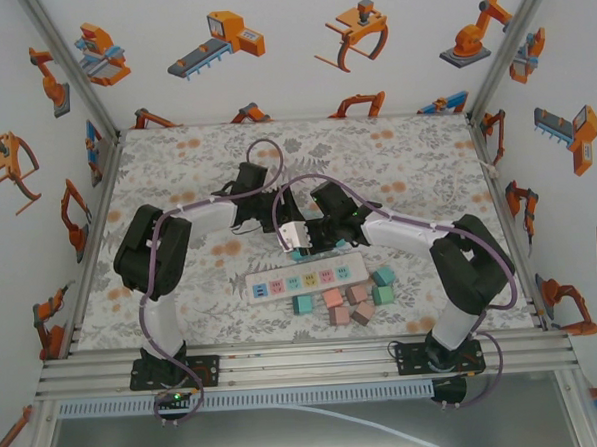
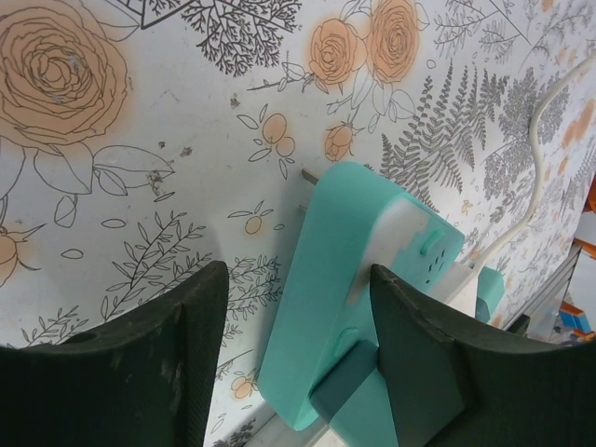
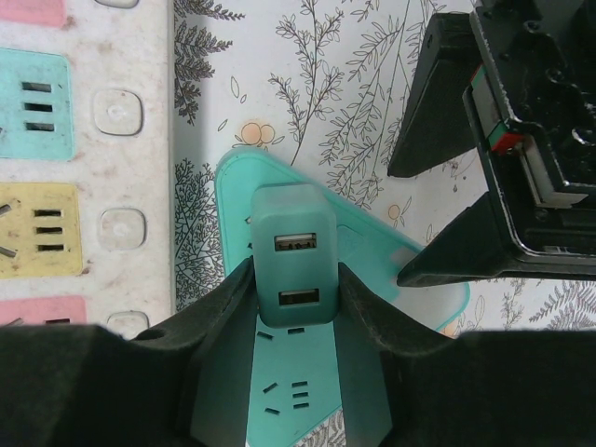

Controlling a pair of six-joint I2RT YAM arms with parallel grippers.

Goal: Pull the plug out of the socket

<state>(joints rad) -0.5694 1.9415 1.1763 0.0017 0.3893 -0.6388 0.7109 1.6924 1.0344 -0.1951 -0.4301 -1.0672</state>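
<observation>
We saw lower part of plug (image 3: 294, 251) hidden between fingers (image 3: 214, 326) of right gripper (image 3: 294, 277). Power strip (image 3: 102, 140) cut off at left edge. Teal socket block (image 2: 335, 270) cut off at bottom edge, one side hidden behind finger (image 2: 419, 363) of left gripper (image 2: 296, 279). From top camera, plug was too small for us to tell.

We see our left gripper (image 2: 298, 277) with its two dark fingers (image 2: 121, 372) standing apart on either side of a teal socket (image 2: 326, 270), which sits tilted over the flowered tablecloth (image 2: 140, 140). One finger lies against the socket's white face; the other stands clear, with cloth showing between. A darker plug (image 2: 343, 382) sticks out of that face, low down. A white cable (image 2: 535, 158) curls behind.
</observation>
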